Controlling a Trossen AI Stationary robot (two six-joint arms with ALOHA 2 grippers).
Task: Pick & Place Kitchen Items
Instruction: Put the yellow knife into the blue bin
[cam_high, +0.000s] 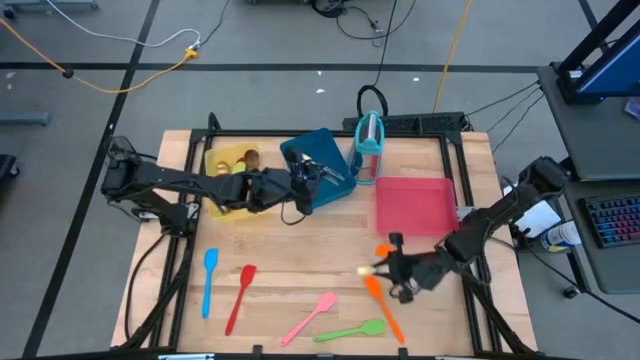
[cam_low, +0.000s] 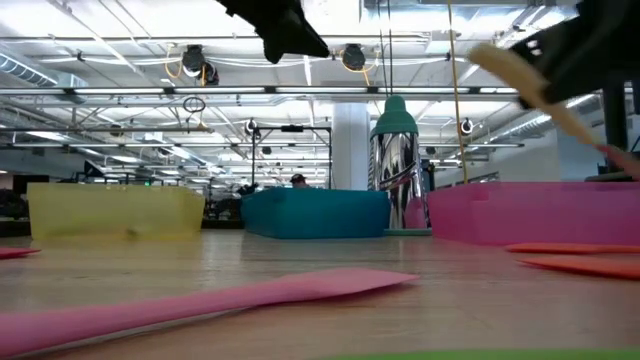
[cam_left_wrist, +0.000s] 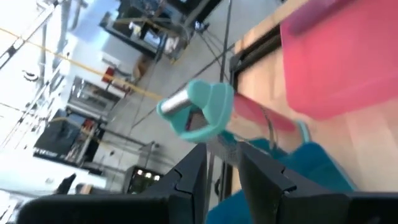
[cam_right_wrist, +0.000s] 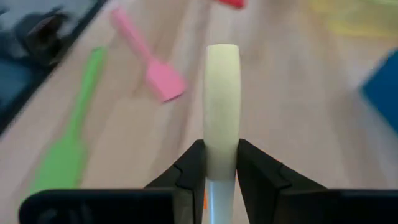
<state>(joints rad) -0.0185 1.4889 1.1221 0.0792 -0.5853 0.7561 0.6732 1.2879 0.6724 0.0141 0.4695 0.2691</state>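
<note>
I can read no text, label, brand, number or sign in any view from here; the trays, the utensils and the arms carry nothing legible; the room behind the table shows nothing I can make out either.

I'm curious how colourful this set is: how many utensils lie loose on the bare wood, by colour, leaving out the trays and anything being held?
blue utensil: 1
red utensil: 1
pink utensil: 1
green utensil: 1
orange utensils: 2
Total: 6
</note>
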